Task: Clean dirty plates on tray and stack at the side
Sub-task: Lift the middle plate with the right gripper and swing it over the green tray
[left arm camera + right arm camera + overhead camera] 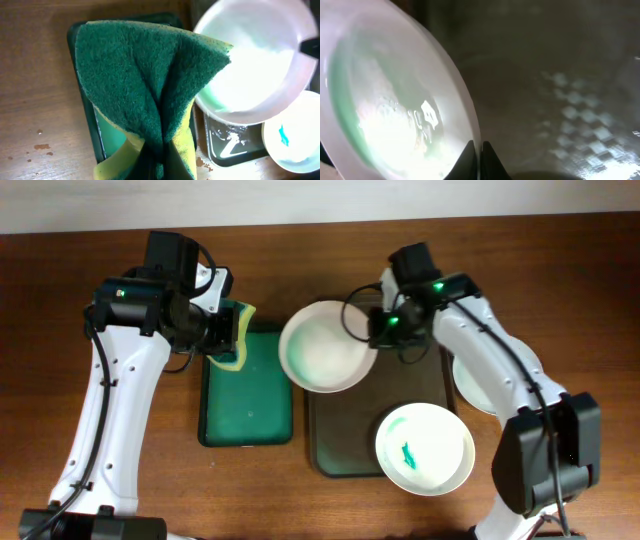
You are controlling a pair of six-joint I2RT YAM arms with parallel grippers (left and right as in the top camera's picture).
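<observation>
Right gripper (376, 328): clenched on the rim of a white plate (322, 348). In the right wrist view the two dark fingertips (487, 159) pinch the edge, one on each side of it.
Held plate versus right gripper: the plate extends away from the pincer toward the table's middle, and the grip sits on its right-hand edge in the overhead view.
Held plate, place: it lies over the gap between the two trays, covering the upper right corner of the green tray (245, 410) and the upper left corner of the dark brown tray (350, 430).
Held plate, surface: a pale green film rings the inside and the centre is glossy and bright.
Left gripper (226, 333): grasping a green-and-yellow sponge (150, 90), which is squeezed into a fold with its green scouring face outward. The fingertips themselves show in front of it.
Sponge versus held plate: just beside the plate's left rim, above the far end of the green tray. Whether they touch cannot be told.
Second plate (425, 448): rests on the near right corner of the brown tray with a green smear in its bowl, well apart from both pincers.
Third plate (478, 388): lies on the wooden table (60, 310) right of the brown tray, partly hidden under the right arm.
</observation>
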